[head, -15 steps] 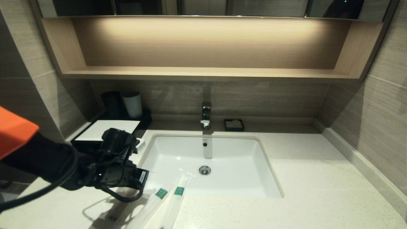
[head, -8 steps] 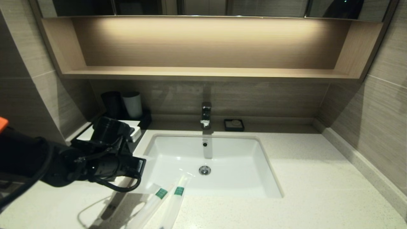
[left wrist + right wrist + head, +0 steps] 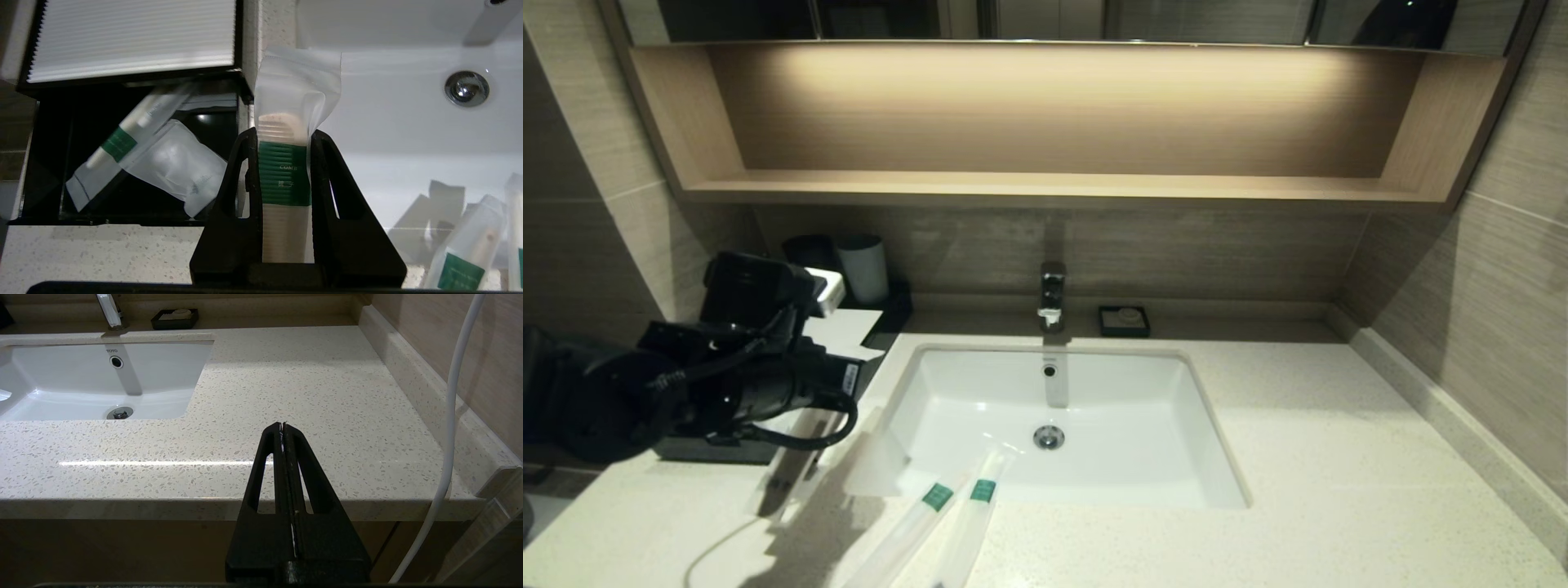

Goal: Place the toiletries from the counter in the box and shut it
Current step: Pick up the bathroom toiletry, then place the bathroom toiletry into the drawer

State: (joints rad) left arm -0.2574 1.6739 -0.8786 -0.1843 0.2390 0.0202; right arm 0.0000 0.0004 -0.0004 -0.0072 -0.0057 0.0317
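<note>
The left claw (image 3: 284, 136) is clenched on a slim translucent white plastic comb sachet with a green band (image 3: 284, 163), hanging beside the right edge of the low black drawer-type box with a white top panel (image 3: 130, 38), between it and the white rectangular sink (image 3: 408, 122). Its open drawer already holds other sachets (image 3: 159, 151). Two more green-banded sachets (image 3: 939, 523) lie on the speckled cream stone worktop (image 3: 1258, 539). This looks like the carrying step; next the sachet must be brought over the open drawer and released. The right claw (image 3: 284, 426) is pressed closed and empty, parked in front of the worktop.

Open box (image 3: 122, 163) drawer already holds two sachets (image 3: 135, 122)
</note>
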